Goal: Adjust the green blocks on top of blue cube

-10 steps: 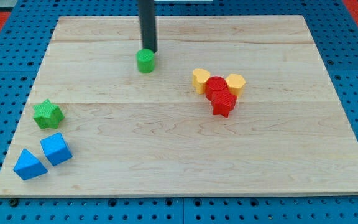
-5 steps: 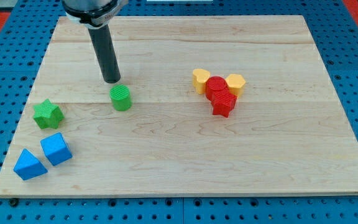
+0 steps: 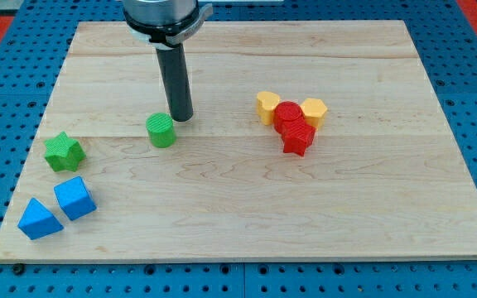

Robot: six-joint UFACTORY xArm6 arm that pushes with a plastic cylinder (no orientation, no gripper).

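Eight small blocks on wooden board (image 3: 238,207), none stacked
No hand or jaws here to stand wide or narrow, just straight dark rod; my tip (image 3: 181,118) down on board, holding nothing
Tip just to upper right of green cylinder (image 3: 161,130), close beside it, contact not clear
Green star block (image 3: 63,152) well apart toward view's left, near board's left edge
Blue cube (image 3: 74,198) just below green star, near but not touching
Blue triangular block (image 3: 39,219) beside cube at its lower left, by board's bottom-left corner
Right of centre, tight cluster: two yellow blocks (image 3: 267,107) and (image 3: 314,111) flanking red cylinder (image 3: 287,115), second red block (image 3: 298,138) touching just below
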